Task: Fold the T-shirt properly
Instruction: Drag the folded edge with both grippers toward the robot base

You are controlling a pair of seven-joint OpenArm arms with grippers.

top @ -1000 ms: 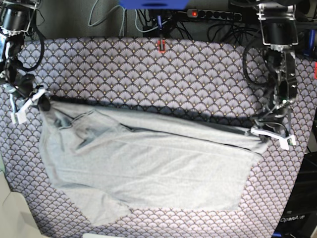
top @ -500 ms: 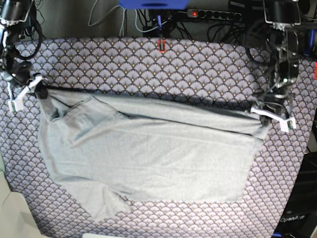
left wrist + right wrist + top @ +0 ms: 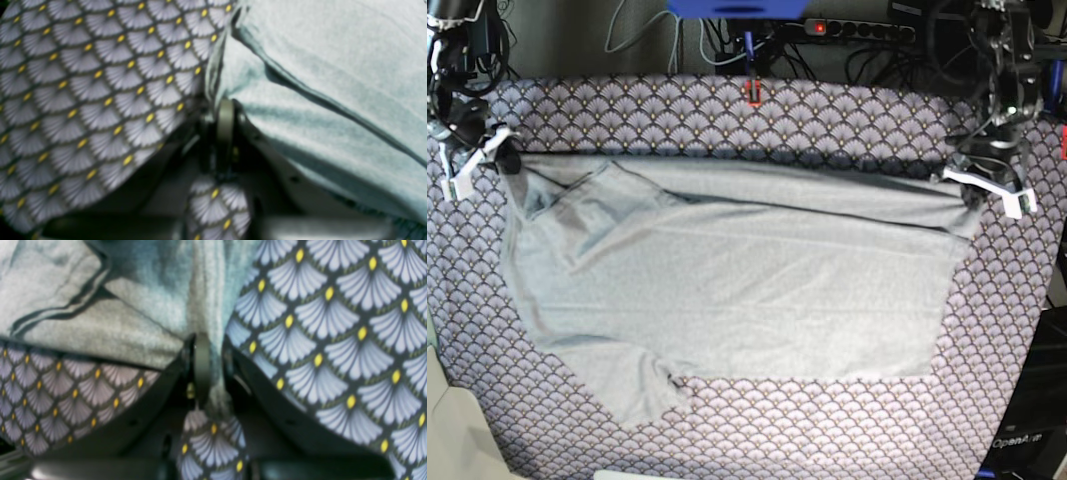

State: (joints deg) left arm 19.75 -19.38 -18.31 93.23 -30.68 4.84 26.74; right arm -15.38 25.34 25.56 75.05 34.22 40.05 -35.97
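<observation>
The light grey T-shirt (image 3: 737, 280) lies spread wide on the purple fan-patterned tablecloth (image 3: 727, 120), one sleeve pointing to the near left. Its far edge is stretched between both grippers. On the base view's right, my left gripper (image 3: 987, 188) is shut on the far right corner of the T-shirt. On that view's left, my right gripper (image 3: 479, 160) is shut on the far left corner. Up close, the left gripper (image 3: 225, 123) pinches a fold of the T-shirt (image 3: 333, 66). The right gripper (image 3: 210, 366) clamps a bunched strip of the T-shirt (image 3: 116, 323).
A power strip (image 3: 857, 28) with a red light and loose cables runs behind the table's far edge. A small red marker (image 3: 752, 92) sits at the far edge's middle. A white object (image 3: 452, 430) shows past the near left corner.
Both grippers have moved toward the far edge of the table with the shirt's corners in them. The shirt's far edge now lies higher and straighter, and the cloth looks flatter.
</observation>
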